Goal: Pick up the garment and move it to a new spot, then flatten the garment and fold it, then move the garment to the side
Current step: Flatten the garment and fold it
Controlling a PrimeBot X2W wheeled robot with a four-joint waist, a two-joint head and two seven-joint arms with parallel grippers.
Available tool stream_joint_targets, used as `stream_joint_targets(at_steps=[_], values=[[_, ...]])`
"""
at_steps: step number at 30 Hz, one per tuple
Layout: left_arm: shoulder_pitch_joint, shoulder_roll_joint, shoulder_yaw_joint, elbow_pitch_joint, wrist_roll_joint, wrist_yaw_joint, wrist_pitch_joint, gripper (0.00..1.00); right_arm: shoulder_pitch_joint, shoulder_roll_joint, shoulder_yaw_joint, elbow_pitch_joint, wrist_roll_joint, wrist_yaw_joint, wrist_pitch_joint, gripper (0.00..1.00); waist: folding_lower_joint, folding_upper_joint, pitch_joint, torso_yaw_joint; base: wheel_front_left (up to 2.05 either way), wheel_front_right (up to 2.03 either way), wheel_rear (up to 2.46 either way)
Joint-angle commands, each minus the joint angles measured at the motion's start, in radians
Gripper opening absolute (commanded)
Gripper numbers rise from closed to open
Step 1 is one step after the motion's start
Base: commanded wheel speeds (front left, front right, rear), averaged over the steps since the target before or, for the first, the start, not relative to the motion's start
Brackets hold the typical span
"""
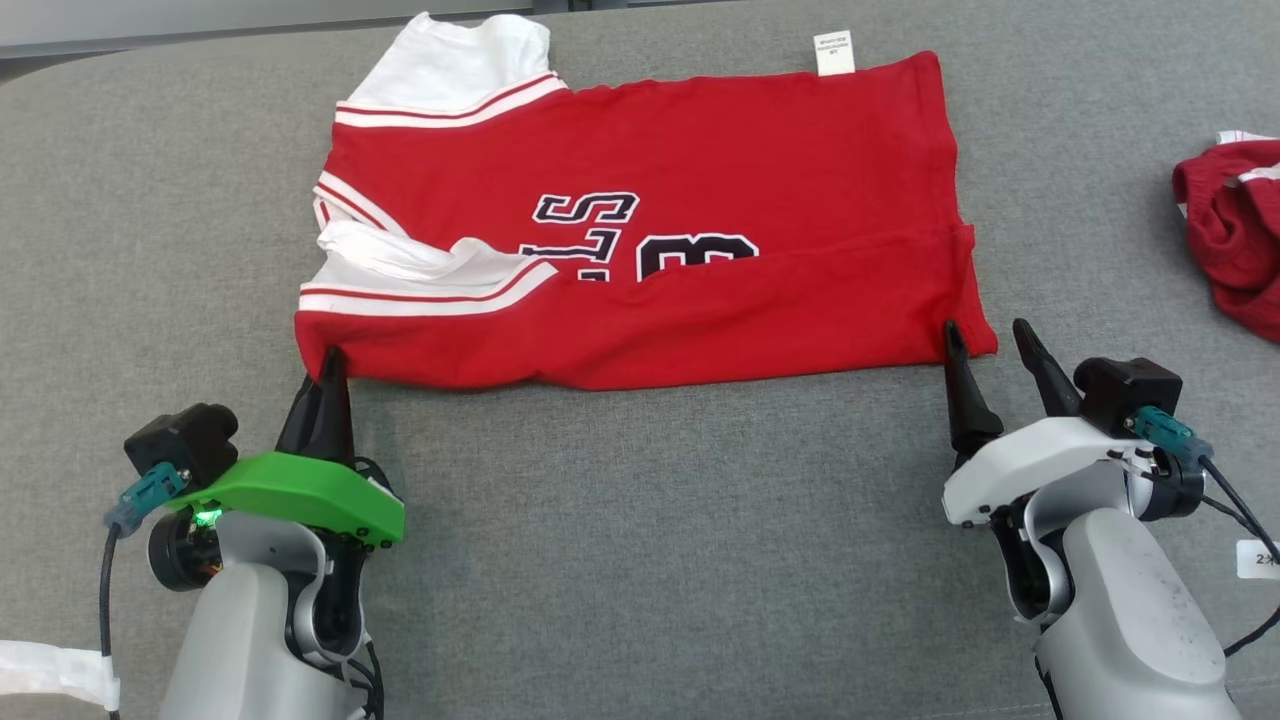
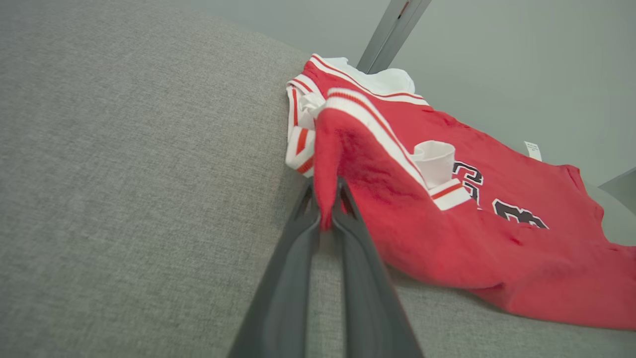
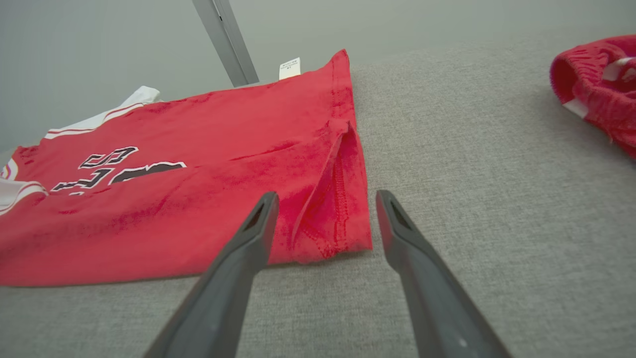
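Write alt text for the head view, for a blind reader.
A red jersey with white sleeves lies partly folded on a grey fabric surface; the left gripper is shut on its near left corner, the right gripper open around its near right corner. A crumpled red garment lies at the far right.

The right pincer (image 3: 326, 195) gapes wide, straddling the red garment (image 3: 223, 149) at its corner.

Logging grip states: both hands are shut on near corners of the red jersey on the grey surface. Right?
Not quite. The left hand is shut on a near corner of the red jersey, but the right hand is open, straddling the other near corner; the right wrist view shows it.
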Motion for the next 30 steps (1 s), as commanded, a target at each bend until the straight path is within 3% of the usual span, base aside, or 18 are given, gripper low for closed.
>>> stream_joint_targets(at_steps=[1,7,11,12,13,16,24,30], values=[[0.010,-0.003,-0.006,-0.017,-0.003,-0.003,-0.003,0.00,-0.020,-0.003,-0.011,0.026,-0.023,0.000,-0.001,1.00,0.0000,0.0000,-0.003,0.015,0.00,0.00,0.00],[0.039,-0.007,-0.036,-0.077,-0.008,0.006,-0.009,0.00,-0.062,-0.003,-0.052,0.162,-0.067,0.000,0.010,1.00,0.0000,0.0000,-0.007,0.039,0.00,0.00,0.00],[0.057,-0.006,-0.039,-0.109,-0.005,0.012,-0.018,0.00,-0.080,-0.003,-0.062,0.234,-0.010,0.000,0.001,1.00,0.0000,0.0000,-0.012,0.044,0.00,0.00,0.00],[0.061,-0.004,-0.038,-0.117,-0.006,0.013,-0.018,0.00,-0.083,-0.003,-0.059,0.246,0.009,0.000,0.001,0.57,0.0000,0.0000,-0.014,0.043,0.00,0.00,0.00],[0.066,-0.001,-0.036,-0.127,-0.008,0.015,-0.020,0.00,-0.086,-0.002,-0.053,0.259,0.033,0.000,-0.001,0.38,0.0000,0.0000,-0.016,0.042,0.00,0.00,0.00],[0.080,0.004,-0.032,-0.148,-0.011,0.021,-0.021,0.00,-0.097,-0.001,-0.039,0.287,0.092,0.000,-0.006,0.00,0.0000,0.0000,-0.025,0.036,0.00,0.00,0.00],[0.104,0.020,-0.015,-0.195,-0.019,0.033,-0.027,0.00,-0.109,-0.003,-0.022,0.268,0.194,0.000,-0.033,0.00,0.0000,0.0000,-0.053,0.023,0.00,0.00,0.00],[0.156,0.033,-0.012,-0.275,-0.038,0.028,-0.005,0.00,-0.025,-0.004,-0.029,0.106,0.217,0.000,0.031,0.00,0.0000,0.0000,-0.076,0.014,0.00,0.00,0.00]])
